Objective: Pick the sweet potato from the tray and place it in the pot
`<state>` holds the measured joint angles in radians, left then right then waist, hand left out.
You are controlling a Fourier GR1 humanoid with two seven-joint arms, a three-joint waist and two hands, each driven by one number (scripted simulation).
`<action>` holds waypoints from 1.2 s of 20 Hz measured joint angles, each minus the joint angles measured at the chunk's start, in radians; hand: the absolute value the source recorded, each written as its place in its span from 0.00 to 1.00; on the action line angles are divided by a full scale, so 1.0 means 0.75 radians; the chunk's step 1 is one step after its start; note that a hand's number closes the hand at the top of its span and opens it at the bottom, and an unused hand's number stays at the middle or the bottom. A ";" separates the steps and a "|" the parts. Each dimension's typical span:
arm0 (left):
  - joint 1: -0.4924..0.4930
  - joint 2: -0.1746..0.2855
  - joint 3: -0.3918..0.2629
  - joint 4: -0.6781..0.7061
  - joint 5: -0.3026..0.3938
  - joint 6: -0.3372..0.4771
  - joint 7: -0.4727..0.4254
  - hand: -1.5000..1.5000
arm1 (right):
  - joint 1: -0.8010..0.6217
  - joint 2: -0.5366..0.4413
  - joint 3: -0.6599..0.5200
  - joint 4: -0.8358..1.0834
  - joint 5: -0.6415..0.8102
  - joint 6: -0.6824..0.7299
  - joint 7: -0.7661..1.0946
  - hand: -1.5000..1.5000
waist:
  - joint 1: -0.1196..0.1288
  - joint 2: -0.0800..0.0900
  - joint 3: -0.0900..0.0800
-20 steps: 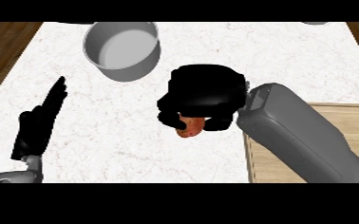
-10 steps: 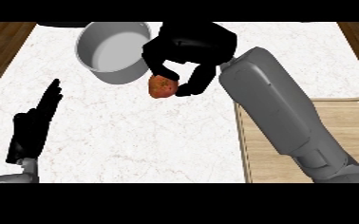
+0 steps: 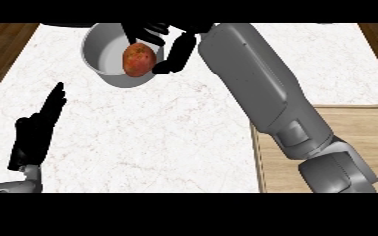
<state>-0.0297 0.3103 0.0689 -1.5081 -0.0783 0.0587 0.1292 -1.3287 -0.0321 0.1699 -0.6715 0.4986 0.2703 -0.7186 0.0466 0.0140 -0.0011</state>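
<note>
Head view, looking steeply down on the white marbled worktop [image 3: 148, 130]. The right forearm [image 3: 251, 80] is rising from the lower right corner and slanting up and to the left across the worktop, so that the right robot hand [image 3: 181, 45] is hanging over the grey pot [image 3: 92, 55] near the far edge. The hand is pointing downward into the pot's mouth: its fingers [image 3: 148, 31] are curling over the upper end of the sweet potato [image 3: 139, 59], and its thumb [image 3: 171, 60] is running down just beside the vegetable's right flank, so the hand is closing narrowly on the sweet potato and holding it. The sweet potato, orange-red and upright, is showing against the pot's pale interior, overlapping the near right part of the rim; it is held above the rim and is not yet down inside the pot. The wooden tray [image 3: 332, 130] is lying at the right edge of the worktop, partly covered by the forearm and well apart from the pot. The left robot hand [image 3: 33, 130] is resting at the lower left, fingers straight and pointing away from the robot, open and holding nothing, well apart from the pot and the sweet potato.
</note>
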 measured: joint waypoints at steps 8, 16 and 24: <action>-0.027 -0.007 -0.017 -0.017 -0.011 -0.015 0.001 0.50 | -0.210 0.036 -0.025 0.341 -0.006 -0.143 -0.062 1.00 | 0.056 0.017 -0.002; -0.079 -0.022 -0.061 -0.010 -0.028 -0.040 -0.001 0.50 | -0.286 0.042 0.044 0.502 -0.006 -0.260 -0.096 1.00 | 0.132 0.040 -0.005; -0.144 -0.031 -0.098 -0.002 -0.047 -0.057 0.005 0.50 | -0.289 0.042 0.113 0.597 -0.006 -0.315 -0.084 0.00 | 0.210 0.064 -0.007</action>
<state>-0.1377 0.2868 -0.0044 -1.5094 -0.1134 0.0157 0.1330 -1.5456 -0.0002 0.2548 -0.2238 0.4944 0.0344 -0.7815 0.2041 0.0620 -0.0065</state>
